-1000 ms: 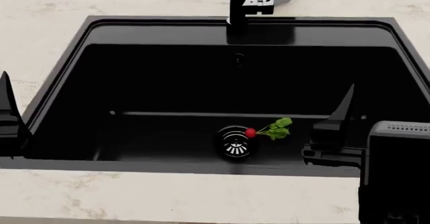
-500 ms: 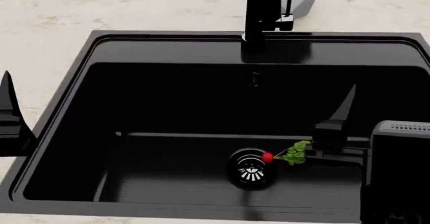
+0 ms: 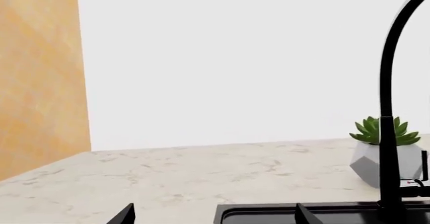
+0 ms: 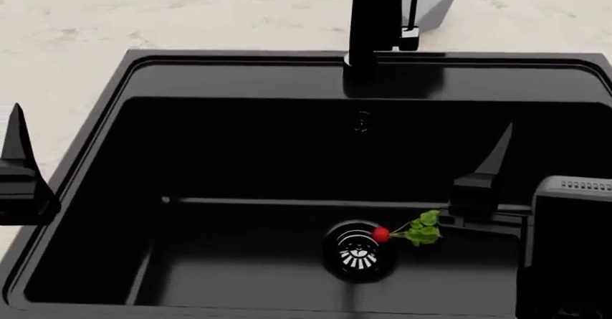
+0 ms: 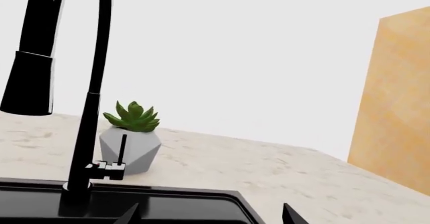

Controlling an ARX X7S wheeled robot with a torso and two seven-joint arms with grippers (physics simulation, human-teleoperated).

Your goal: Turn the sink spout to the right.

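Observation:
The sink spout (image 4: pixel 373 18) rises as a glossy black tube from the middle of the back rim of the sink (image 4: pixel 239 64). A thin lever (image 4: pixel 411 9) stands just right of it. The left wrist view shows the spout (image 3: pixel 387 133) arching high; the right wrist view shows the spout (image 5: pixel 90 108) with its hanging spray head (image 5: pixel 33 58). My left gripper (image 3: pixel 215 213) is open over the sink's left rim, one finger (image 4: pixel 17 154) showing in the head view. My right gripper (image 5: pixel 211 213) is open over the basin's right half, its finger (image 4: pixel 492 165) well short of the spout.
A red radish with green leaves (image 4: pixel 406 231) lies beside the round drain (image 4: pixel 359 251). A small succulent in a white faceted pot (image 5: pixel 131 141) stands on the marble counter (image 4: pixel 115 11) behind the spout. Orange panels (image 3: pixel 40 73) (image 5: pixel 400 98) flank the counter.
The head view has shifted, so the sink and spout sit lower and slightly further right in it. The spout's pose looks the same. Both grippers hold about the same place.

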